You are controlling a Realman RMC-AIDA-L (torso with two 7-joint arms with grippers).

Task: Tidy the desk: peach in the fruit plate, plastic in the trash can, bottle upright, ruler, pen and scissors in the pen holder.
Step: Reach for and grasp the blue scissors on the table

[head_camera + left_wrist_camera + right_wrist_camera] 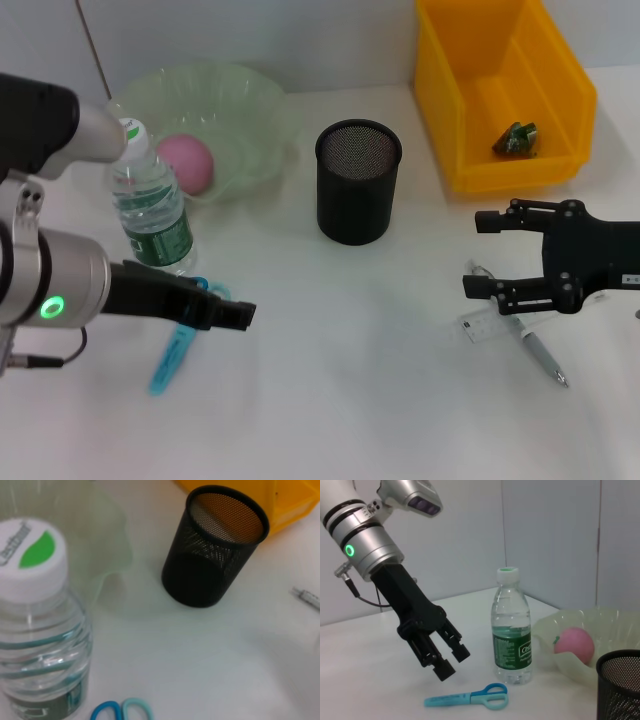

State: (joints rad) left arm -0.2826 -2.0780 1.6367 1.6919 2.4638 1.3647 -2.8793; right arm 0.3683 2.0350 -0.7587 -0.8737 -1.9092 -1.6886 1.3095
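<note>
White worktop: left gripper (238,315), fingers apart, hovers over the scissors (175,350) beside the upright bottle (150,205) near the left edge, and should descend squarely, clear of the bottle; right gripper (478,255) open above ruler (490,325) and pen (540,352).

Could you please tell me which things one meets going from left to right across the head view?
Bottle → scissors → pen holder → ruler → plastic → pen.
</note>
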